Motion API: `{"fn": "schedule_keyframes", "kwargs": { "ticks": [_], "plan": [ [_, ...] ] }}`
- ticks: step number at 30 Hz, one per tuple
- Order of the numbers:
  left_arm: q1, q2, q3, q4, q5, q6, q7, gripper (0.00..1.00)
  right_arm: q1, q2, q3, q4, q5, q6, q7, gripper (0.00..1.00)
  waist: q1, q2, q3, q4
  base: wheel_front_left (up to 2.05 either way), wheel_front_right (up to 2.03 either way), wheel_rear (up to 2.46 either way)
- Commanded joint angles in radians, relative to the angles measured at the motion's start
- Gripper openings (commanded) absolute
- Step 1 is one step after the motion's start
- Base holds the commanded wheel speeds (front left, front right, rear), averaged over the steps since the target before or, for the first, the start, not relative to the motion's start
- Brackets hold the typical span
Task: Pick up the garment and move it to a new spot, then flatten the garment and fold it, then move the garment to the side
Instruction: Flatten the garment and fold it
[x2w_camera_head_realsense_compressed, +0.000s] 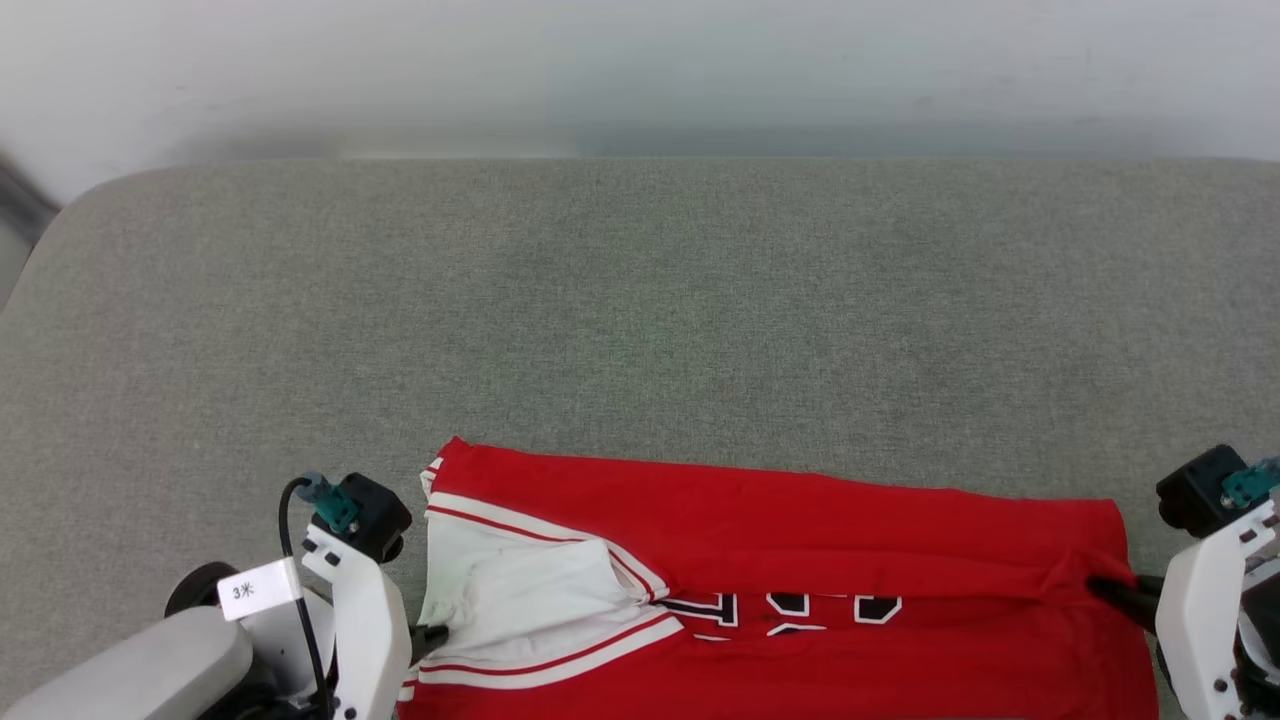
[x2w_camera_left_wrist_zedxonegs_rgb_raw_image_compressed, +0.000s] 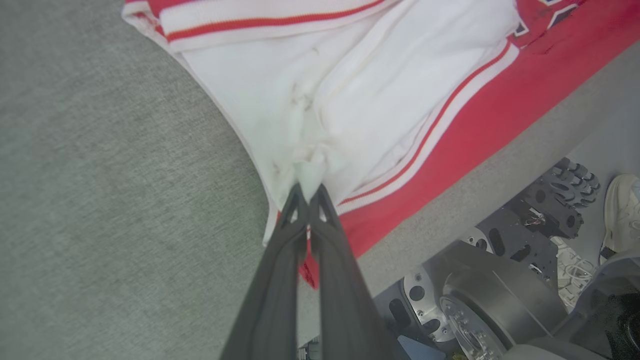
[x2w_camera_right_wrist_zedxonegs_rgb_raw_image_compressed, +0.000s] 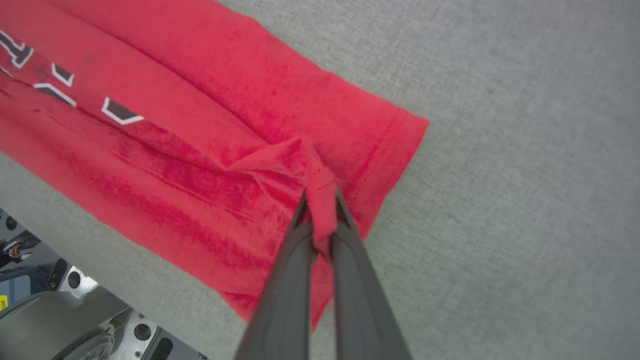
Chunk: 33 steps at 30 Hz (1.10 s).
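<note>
A grey, cloth-covered table (x2w_camera_head_realsense_compressed: 640, 300) stretches out before me, with a pale wall (x2w_camera_head_realsense_compressed: 640, 70) behind its far edge. The garment (x2w_camera_head_realsense_compressed: 800, 520) lies along the near edge of the table as a long red band between my two arms.

Its white sleeve (x2w_camera_head_realsense_compressed: 520, 590) with red-and-white trim is at my left. The black, white-outlined letters (x2w_camera_head_realsense_compressed: 790, 605) peek out from a lengthwise fold in the middle, and the plain red hem end is at my right.

My left fingers (x2w_camera_left_wrist_zedxonegs_rgb_raw_image_compressed: 300, 207) are pressed together on a puckered tuft of the white sleeve cloth, right at the garment's left edge. My right fingers (x2w_camera_right_wrist_zedxonegs_rgb_raw_image_compressed: 306, 225) pinch a bunched ridge of red cloth just inside the hem, and creases run from that grip back across the body. In the left wrist view a pale shoe (x2w_camera_left_wrist_zedxonegs_rgb_raw_image_compressed: 620, 210) stands on the floor beyond the table's edge.
</note>
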Motion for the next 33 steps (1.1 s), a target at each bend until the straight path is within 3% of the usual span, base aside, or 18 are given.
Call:
{"fn": "schedule_keyframes", "kwargs": {
  "ticks": [1, 8, 9, 10, 11, 12, 18, 23, 30, 31, 33],
  "plan": [
    [0.014, -0.01, -0.002, 0.005, -0.006, 0.006, -0.007, 0.0, 0.019, 0.006, -0.003, 0.0, -0.003, -0.001, -0.001, 0.0, 0.0003, 0.0, 0.003, 0.0, 0.0, 0.0, 0.0],
    [0.051, -0.042, -0.015, 0.058, 0.005, 0.011, -0.048, 0.0, 0.079, 0.039, -0.003, 0.02, -0.013, -0.001, -0.006, 0.0, 0.0003, 0.0, 0.017, 0.004, 0.0, 0.0, 0.0],
    [0.053, -0.043, -0.01, 0.064, 0.006, 0.013, -0.059, 0.11, 0.083, 0.043, -0.005, 0.023, -0.013, -0.001, -0.008, 0.0, 0.0003, 0.0, 0.014, 0.003, 0.0, 0.0, 0.0],
    [0.051, -0.038, -0.008, 0.067, 0.021, 0.015, -0.076, 1.0, 0.083, 0.043, -0.008, 0.017, -0.023, -0.001, -0.019, 0.0, 0.0003, 0.0, 0.01, 0.002, 0.0, 0.0, 0.0],
    [0.052, -0.037, -0.003, 0.068, 0.025, 0.022, -0.093, 1.0, 0.082, 0.046, -0.019, 0.014, -0.021, -0.001, -0.031, 0.36, 0.0003, 0.0, 0.005, 0.0, 0.0, 0.0, 0.0],
    [0.055, -0.038, 0.003, 0.065, 0.029, 0.025, -0.113, 1.0, 0.083, 0.05, -0.025, 0.008, -0.016, -0.001, -0.035, 1.0, 0.0003, 0.0, -0.003, -0.002, 0.0, 0.0, 0.0],
    [0.059, -0.014, 0.048, 0.028, 0.092, 0.073, -0.252, 1.0, 0.092, 0.019, -0.088, -0.06, -0.017, -0.001, -0.049, 1.0, 0.0003, 0.0, -0.047, -0.011, 0.0, 0.0, 0.0],
    [0.085, -0.019, 0.099, 0.01, 0.126, 0.154, -0.393, 1.0, 0.097, 0.015, -0.2, -0.084, -0.023, -0.001, -0.085, 1.0, 0.0003, 0.0, -0.065, -0.015, 0.0, 0.0, 0.0],
    [0.135, -0.072, 0.176, 0.041, 0.163, 0.284, -0.613, 1.0, 0.149, 0.078, -0.362, -0.009, 0.014, -0.001, -0.109, 1.0, 0.0003, 0.0, -0.068, -0.002, 0.0, 0.0, 0.0],
    [0.159, -0.091, 0.193, 0.062, 0.181, 0.323, -0.682, 1.0, 0.178, 0.105, -0.404, 0.024, 0.041, -0.001, -0.093, 1.0, 0.0003, 0.0, -0.066, 0.004, 0.0, 0.0, 0.0],
    [0.172, -0.106, 0.206, 0.073, 0.201, 0.343, -0.712, 1.0, 0.192, 0.126, -0.425, 0.041, 0.054, -0.001, -0.079, 1.0, 0.0003, 0.0, -0.063, 0.007, 0.0, 0.0, 0.0]
  ]
}}
